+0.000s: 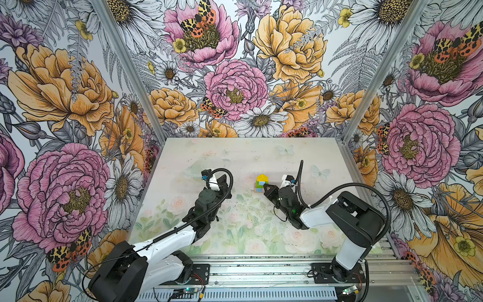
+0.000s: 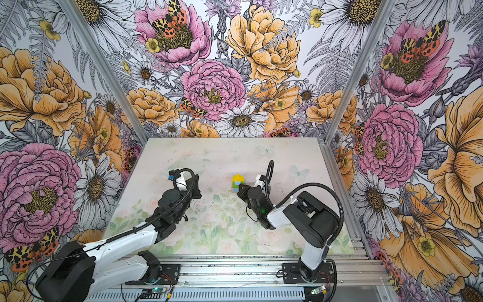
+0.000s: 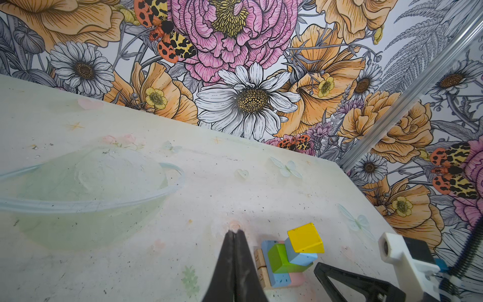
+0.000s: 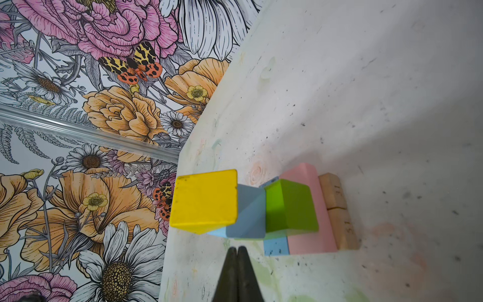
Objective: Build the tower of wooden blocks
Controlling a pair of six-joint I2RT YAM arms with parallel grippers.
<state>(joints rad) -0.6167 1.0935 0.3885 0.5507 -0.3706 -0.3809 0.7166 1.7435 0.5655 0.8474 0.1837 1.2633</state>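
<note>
The tower point(image 1: 261, 183) point(image 2: 237, 183) stands mid-table, whole. In the right wrist view two tan planks point(image 4: 335, 209) lie at its base. On them rest a pink brick point(image 4: 311, 209) and a light blue brick point(image 4: 275, 245). Above come a green brick point(image 4: 290, 206), a light blue cube point(image 4: 251, 211) and the yellow roof piece point(image 4: 205, 200). My right gripper point(image 1: 265, 189) point(image 4: 237, 248) is shut and empty, just right of the tower, not touching it. My left gripper point(image 1: 229, 194) point(image 3: 235, 231) is shut and empty, a short way left of the tower point(image 3: 281, 258).
A faint clear round shape point(image 3: 78, 188) lies on the table point(image 1: 248, 157) at the back left. Flowered walls close in the back and both sides. A metal rail point(image 1: 261, 269) with both arm bases runs along the front edge.
</note>
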